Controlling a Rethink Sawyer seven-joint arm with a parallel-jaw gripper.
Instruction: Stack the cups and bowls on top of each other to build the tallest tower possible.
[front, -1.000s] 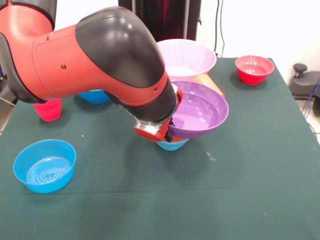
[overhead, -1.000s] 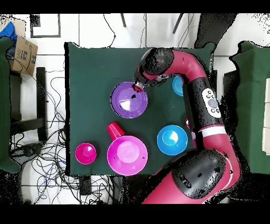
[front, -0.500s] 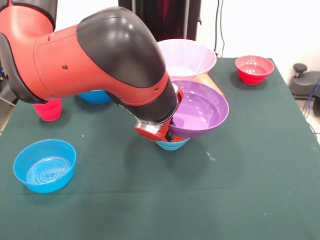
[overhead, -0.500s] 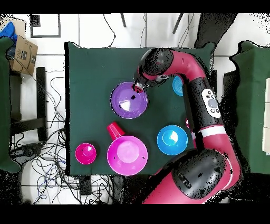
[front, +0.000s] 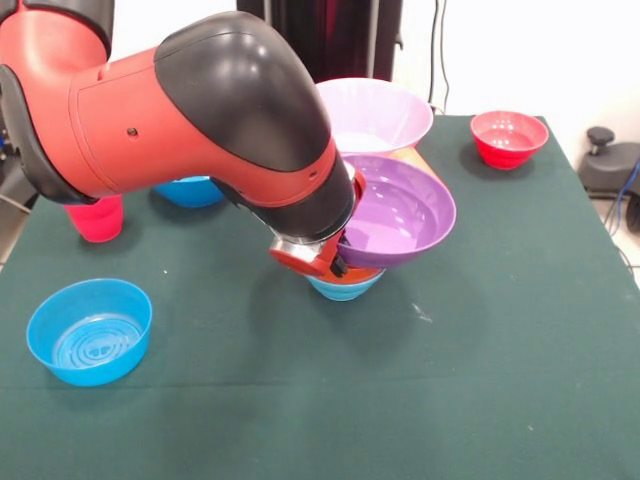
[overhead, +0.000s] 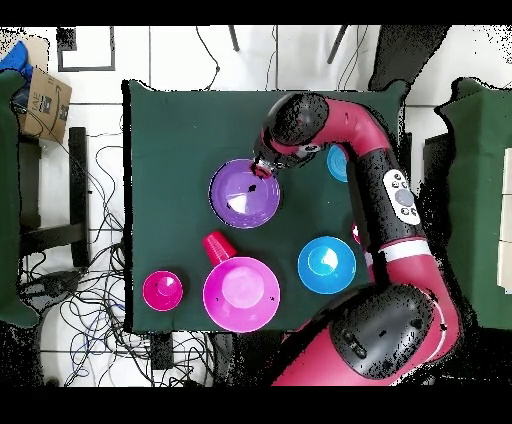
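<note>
A wide, shallow purple bowl (front: 396, 213) hangs tilted over the tower (front: 345, 283), a small orange bowl nested in a small light-blue bowl (front: 343, 290) near the middle of the green table (front: 500, 330). The gripper (front: 335, 255) pinches the purple bowl's left rim in the front view, so the bowl's centre lies to the right of the tool and of the stack below; the coming move, by this reading, turns on bringing that centre over the tower and levelling the bowl. Its low edge appears to touch or nearly touch the orange bowl. All pieces are glossy, smooth plastic with rounded walls. Behind stands the large pink bowl (front: 372, 113), with an orange-red cup (front: 425, 165) lying just beside it. A small red bowl (front: 509, 137) sits far right, a pinkish-red cup (front: 96, 218) far left, a deep blue bowl (front: 90, 330) near left, and a small blue bowl (front: 190, 191) peeks behind the arm (front: 190, 110).
</note>
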